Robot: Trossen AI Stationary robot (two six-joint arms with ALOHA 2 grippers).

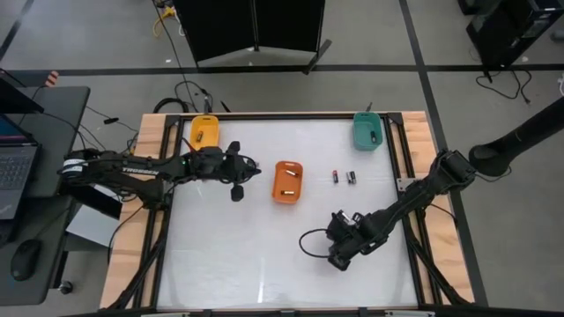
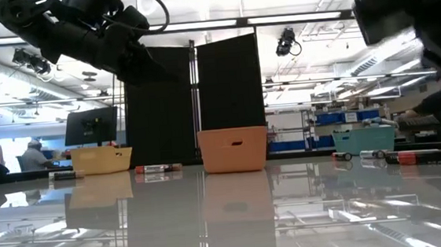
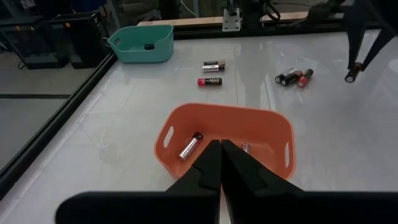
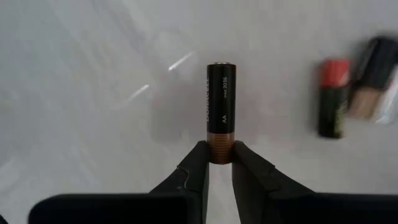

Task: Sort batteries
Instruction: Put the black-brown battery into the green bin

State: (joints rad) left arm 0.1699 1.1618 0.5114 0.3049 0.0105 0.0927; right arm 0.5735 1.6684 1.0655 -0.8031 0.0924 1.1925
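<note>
Left gripper (image 1: pixel 249 171), fingers pressed together and empty, hovers beside the orange tray (image 1: pixel 287 181); right gripper (image 4: pixel 219 157) pinches an AA battery (image 4: pixel 221 109) by its copper end above the tabletop (image 1: pixel 264 255). Carry it level, release low inside the matching tray.

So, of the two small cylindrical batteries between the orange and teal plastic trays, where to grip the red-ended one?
Grip the red-ended battery at mid-length, across its body, from above: it lies flat on the white table, and its neighbour lies apart, probably leaving finger room.
</note>
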